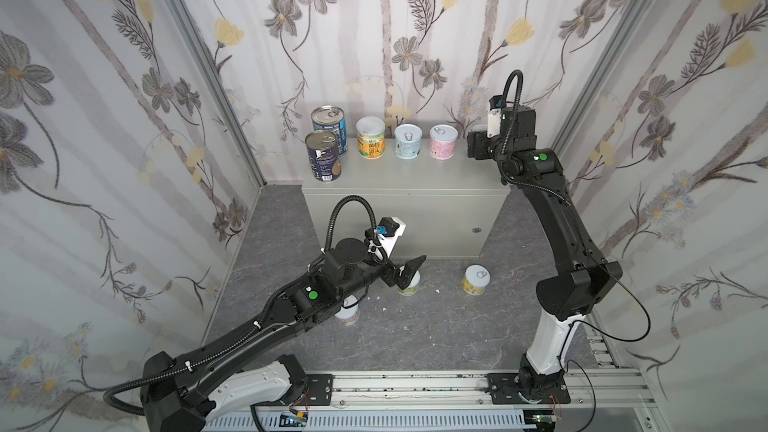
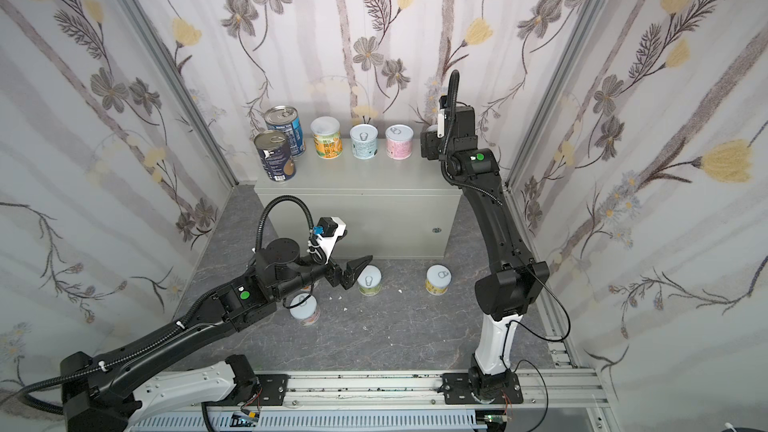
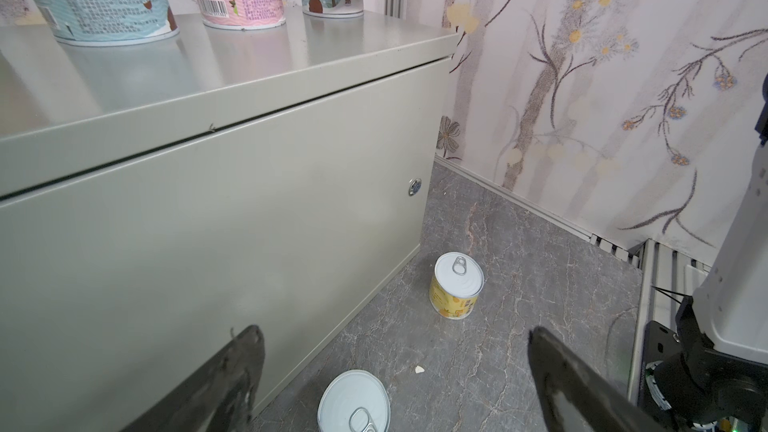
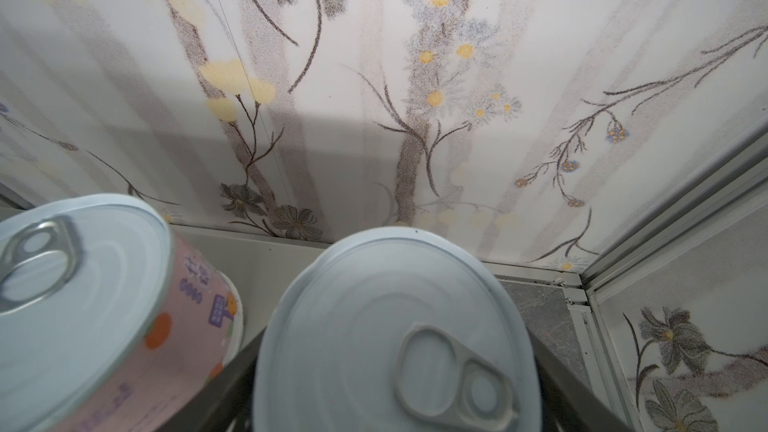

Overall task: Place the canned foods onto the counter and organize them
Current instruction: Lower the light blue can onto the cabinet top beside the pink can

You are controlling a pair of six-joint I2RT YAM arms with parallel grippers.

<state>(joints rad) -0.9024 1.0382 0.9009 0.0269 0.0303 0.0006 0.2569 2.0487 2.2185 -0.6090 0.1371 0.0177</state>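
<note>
Largest first, the worktop (image 1: 415,176): carries two tall dark-blue cans (image 1: 323,157) at its left end, then an orange-and-green can (image 1: 370,139), a pale-blue can (image 1: 408,142) and a pink can (image 1: 443,142) in a row along the back. Leaves little room at the right end, risking a drop over that edge to the floor (image 1: 374,334) from a careless release or a nudge on the way out.

Next, the right end effector (image 4: 399,388): straddles a white-lidded can (image 4: 374,305) standing on the worktop just beside the pink one (little house on the label, seen from the left wrist view). Cannot tell whether clamped or let go. Could drag or tip that can by lifting away half-clenched, or knock the pink neighbour by backing out sideways.

Then the left end effector (image 2: 359,273): spread fully, holding nothing, poised high above a green-labelled can (image 2: 370,282) on the floor near the worktop's front panel. Might topple it by coming down off-centre, or scrape that panel. Might also sweep the can under the forearm (image 2: 305,311) while descending.

Further off, a yellow can (image 1: 475,280) on the floor, untouched.

Smallest, white crumbs (image 3: 419,369): enough to rock a can pushed over them.
</note>
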